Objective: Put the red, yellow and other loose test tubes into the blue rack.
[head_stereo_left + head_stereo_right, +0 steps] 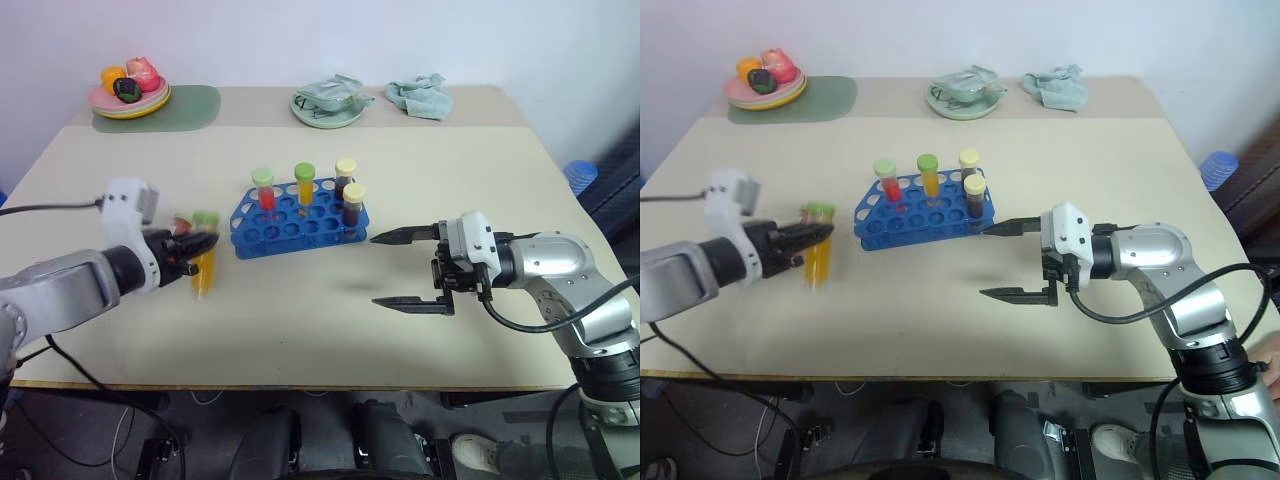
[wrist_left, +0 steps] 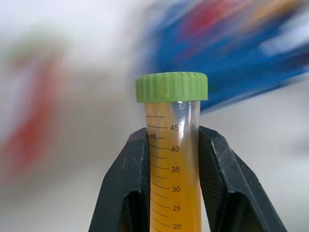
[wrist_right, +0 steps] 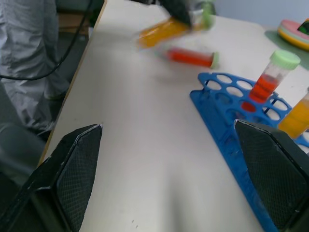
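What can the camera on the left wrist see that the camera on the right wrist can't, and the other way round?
Left wrist camera alone: the printed volume marks on the orange-liquid tube, squeezed between the left pincer's black fingers.
Right wrist camera alone: the right pincer wide open, a red-liquid tube lying on the table, and a green-capped red tube standing in the blue rack.
Both: the orange-liquid tube with its green cap, and the blue rack.

The beige table (image 1: 330, 320) carries a blue rack (image 1: 300, 222) at centre, 1 red tube (image 3: 190, 57) lying left, and 2 plates (image 1: 130, 102) (image 1: 327, 112) and a cloth (image 1: 418, 96) far.
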